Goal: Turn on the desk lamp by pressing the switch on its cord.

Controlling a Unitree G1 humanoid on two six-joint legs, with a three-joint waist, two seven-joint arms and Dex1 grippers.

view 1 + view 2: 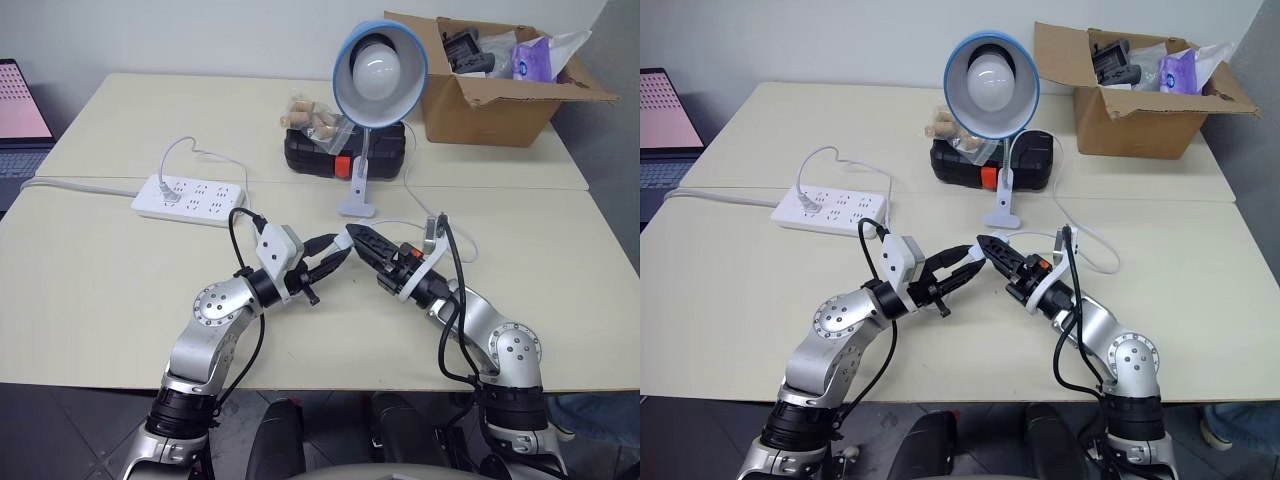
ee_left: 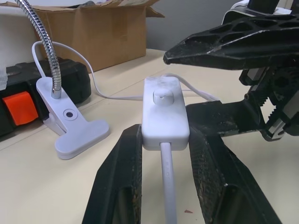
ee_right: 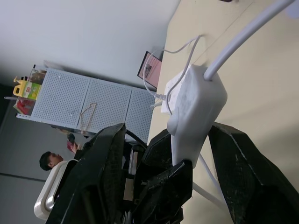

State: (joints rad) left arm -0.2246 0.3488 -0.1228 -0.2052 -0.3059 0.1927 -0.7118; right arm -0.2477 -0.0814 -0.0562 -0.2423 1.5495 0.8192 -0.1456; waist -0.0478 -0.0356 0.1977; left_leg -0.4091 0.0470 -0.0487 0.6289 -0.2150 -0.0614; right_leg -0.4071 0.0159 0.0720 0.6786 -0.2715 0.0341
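**Switch held in left gripper, right gripper spread around it**

Left gripper (image 2: 161, 154): fingers closed on the switch (image 2: 162, 112), clamping its sides above the table (image 1: 90, 280), near the front centre. The cord (image 2: 167, 186) leaves the switch between the two fingers.

Right gripper (image 3: 168, 154): fingers parted, one on each side of the switch, with gaps showing on both sides; it grips nothing. In the left wrist view one right finger sits above the switch button, not touching it.

Desk lamp (image 1: 378, 75): stands just behind the grippers on its white base (image 1: 357, 195), blue shade facing the robot, bulb unlit.

Containers: open cardboard box (image 1: 480, 105) at the far right of the table, holding a purple packet (image 1: 530, 58) and dark items I cannot identify. Closed black case (image 1: 340, 152) with orange latch behind the lamp base.

Power strip (image 1: 190, 198) to the left, one plug inserted.
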